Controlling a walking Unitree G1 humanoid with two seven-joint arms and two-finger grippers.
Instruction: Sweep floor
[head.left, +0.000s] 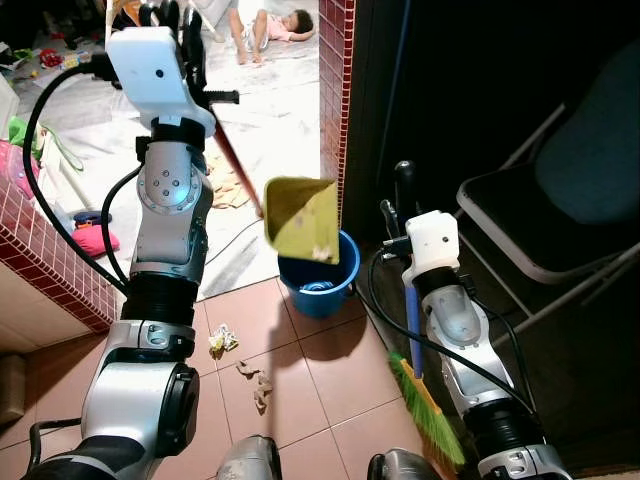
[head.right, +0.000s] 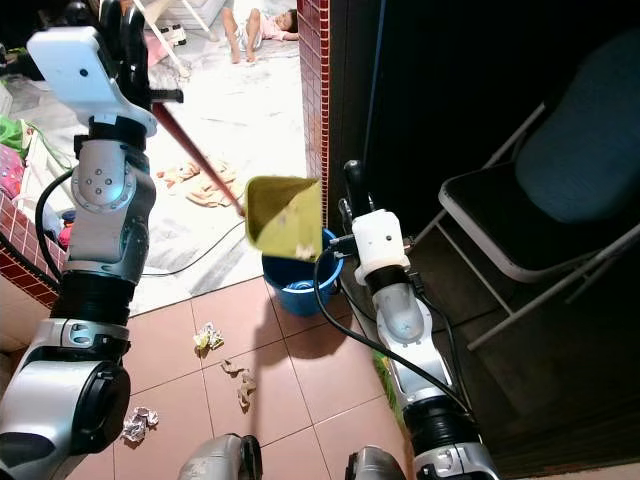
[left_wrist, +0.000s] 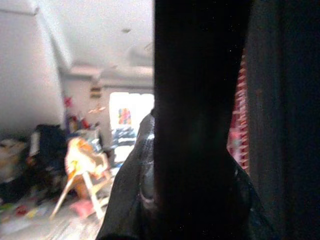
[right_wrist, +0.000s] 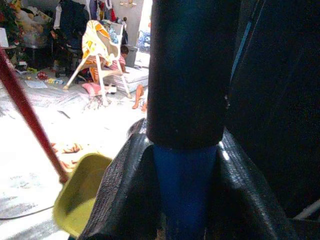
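My left gripper (head.left: 178, 22) is raised high and shut on the red handle (head.left: 235, 158) of a yellow-green dustpan (head.left: 302, 220). The pan hangs tilted, with bits of litter in it, just above a blue bucket (head.left: 318, 282). My right gripper (head.left: 403, 188) is shut on the broom's blue handle (head.left: 412, 322); its green bristles (head.left: 430, 405) rest on the tiles by my right side. In the right wrist view the blue handle (right_wrist: 185, 190) sits between the fingers, and the dustpan (right_wrist: 80, 192) is beyond. Crumpled paper scraps (head.left: 222, 340) lie on the red tiles, with another scrap (head.right: 140, 423) nearer my feet.
A folding chair (head.left: 560, 200) stands in the dark at the right. A red-tiled door post (head.left: 335, 80) rises behind the bucket and a low tiled wall (head.left: 50, 260) is at the left. A person (head.left: 275, 28) lies on the floor in the far room, among clutter and a cable.
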